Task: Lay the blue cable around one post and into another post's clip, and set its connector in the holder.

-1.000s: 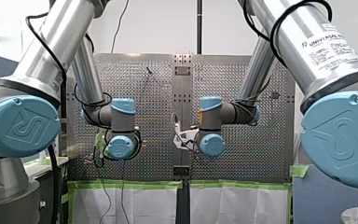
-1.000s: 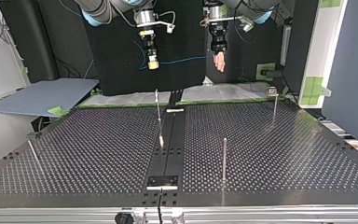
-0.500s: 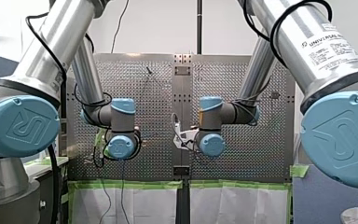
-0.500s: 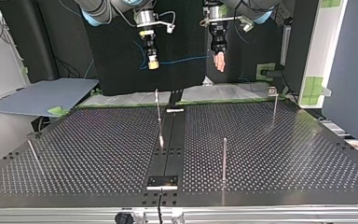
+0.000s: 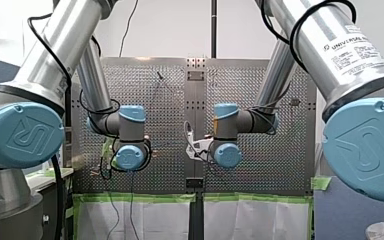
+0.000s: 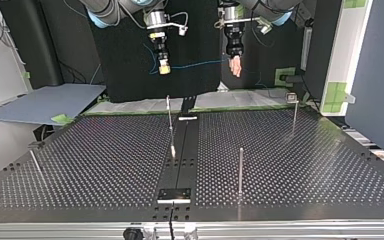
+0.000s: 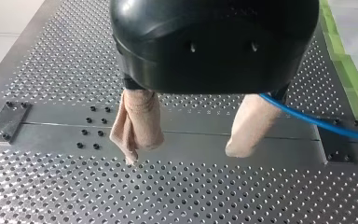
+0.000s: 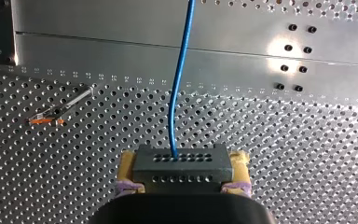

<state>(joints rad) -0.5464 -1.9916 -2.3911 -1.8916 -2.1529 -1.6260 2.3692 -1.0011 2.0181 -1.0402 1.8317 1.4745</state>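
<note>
In the right wrist view my right gripper (image 8: 182, 161) is shut on a dark connector block (image 8: 182, 171) held between its yellow pads. The blue cable (image 8: 181, 79) runs out of the block and straight ahead over the perforated table. In the left wrist view my left gripper (image 7: 184, 150) is open, its beige-wrapped fingers (image 7: 137, 121) well apart, and the blue cable (image 7: 317, 122) passes beside one finger. In the top view both grippers hang high above the table's far edge, my right gripper (image 6: 164, 68) at the left and my left gripper (image 6: 236, 66) at the right, with the cable (image 6: 195, 64) strung between them.
Thin metal posts stand on the table: a tilted post (image 6: 169, 120) near the middle, an upright post (image 6: 240, 170) nearer the camera, a clip-topped post (image 6: 294, 111) at the right, and a leaning post (image 6: 35, 162) at the left. A small plate (image 6: 175, 194) sits on the centre strip.
</note>
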